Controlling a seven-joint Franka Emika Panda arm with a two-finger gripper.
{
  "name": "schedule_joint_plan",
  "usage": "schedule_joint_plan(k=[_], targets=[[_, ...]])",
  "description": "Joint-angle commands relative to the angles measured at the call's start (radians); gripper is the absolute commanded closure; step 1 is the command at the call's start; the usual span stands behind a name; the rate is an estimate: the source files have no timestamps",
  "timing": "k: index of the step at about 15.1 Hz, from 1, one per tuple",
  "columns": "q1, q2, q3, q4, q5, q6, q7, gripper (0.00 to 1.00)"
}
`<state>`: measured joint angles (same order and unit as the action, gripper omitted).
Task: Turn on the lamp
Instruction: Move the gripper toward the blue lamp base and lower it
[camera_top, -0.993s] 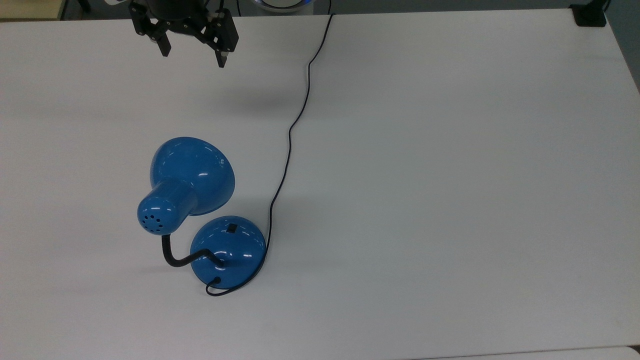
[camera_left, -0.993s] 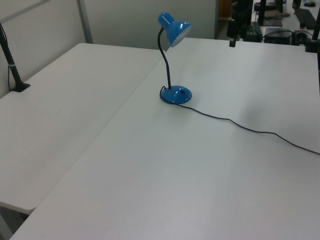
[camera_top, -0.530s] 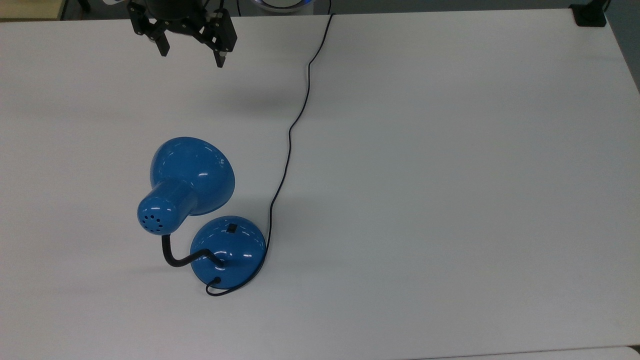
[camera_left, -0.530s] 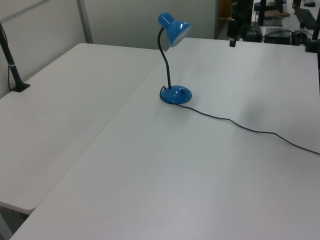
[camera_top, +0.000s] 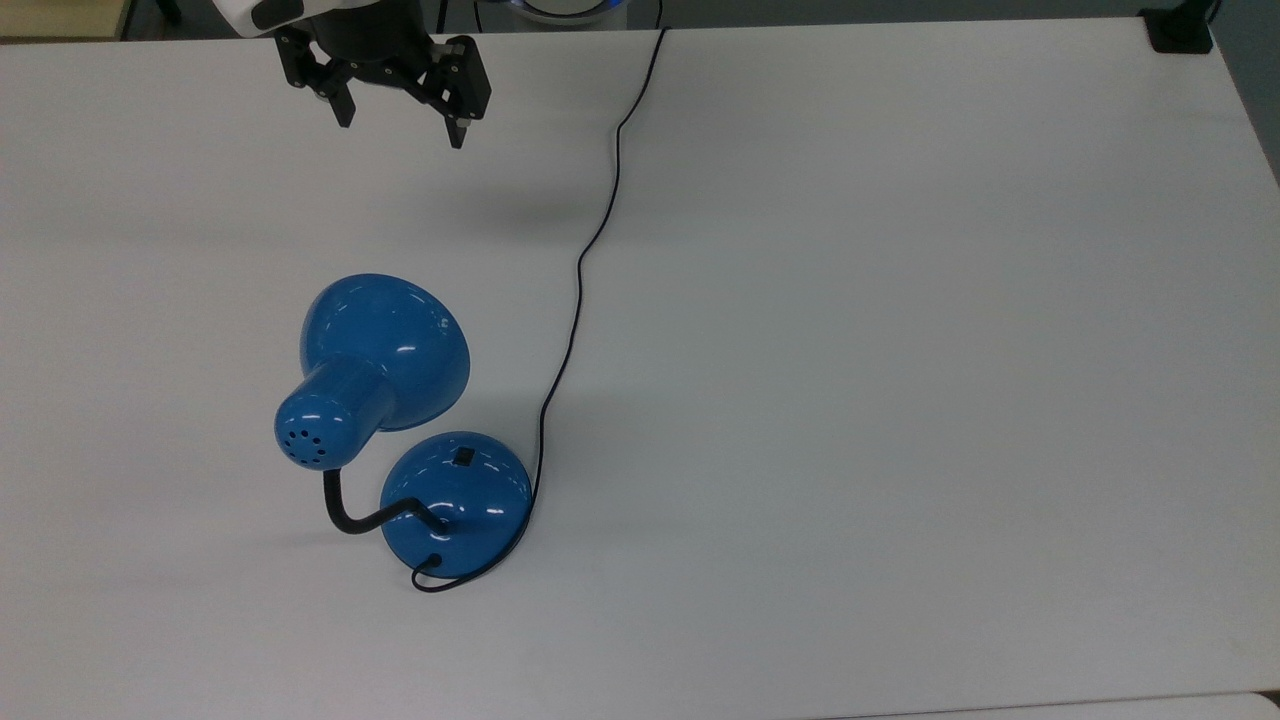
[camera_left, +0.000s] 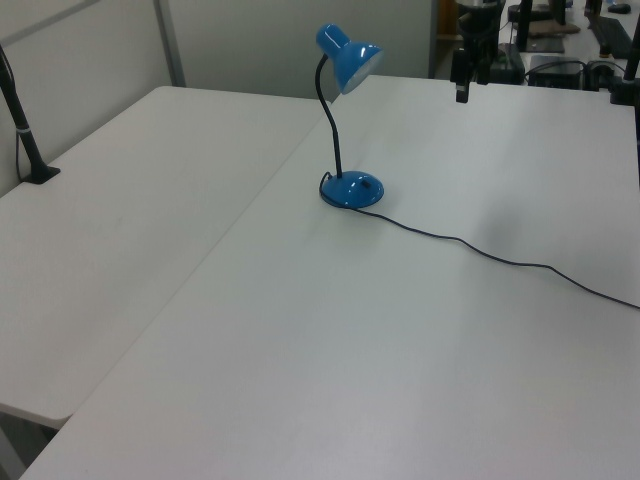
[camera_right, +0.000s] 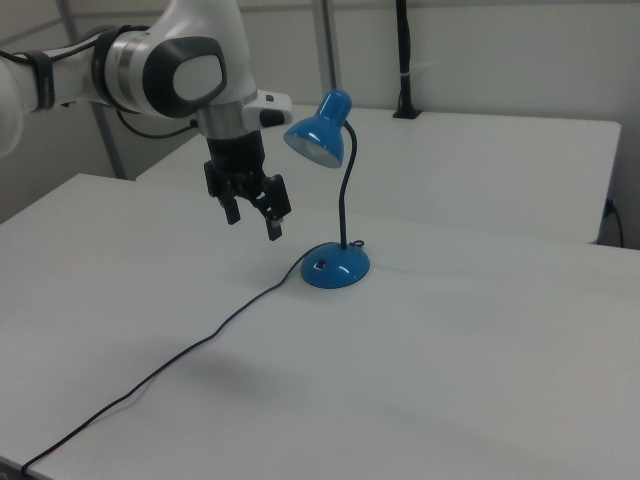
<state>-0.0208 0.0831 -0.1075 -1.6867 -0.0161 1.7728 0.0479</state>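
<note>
Lamp (camera_top: 385, 345) unlabelled, upright | gripper (camera_top: 400, 122) jaws apart, empty

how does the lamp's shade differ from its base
The shade sits raised on the black gooseneck and tilts, its opening angled downward; the base lies flat on the table. The shade narrows to a vented cap, while the base is a low round dome bearing a small black switch. Both are glossy blue.
</note>
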Motion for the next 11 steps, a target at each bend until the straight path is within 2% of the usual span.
schedule_joint_plan(k=[1,3,4,11], targets=[[0.009,0.004,-0.009,0.013,-0.013,-0.016,-0.029,0.17],[0.012,0.006,-0.008,0.010,-0.010,-0.016,-0.147,0.85],[0.015,0.009,-0.009,0.010,-0.008,-0.013,-0.178,0.98],[0.062,0.090,-0.026,-0.013,0.016,0.265,-0.189,1.00]])
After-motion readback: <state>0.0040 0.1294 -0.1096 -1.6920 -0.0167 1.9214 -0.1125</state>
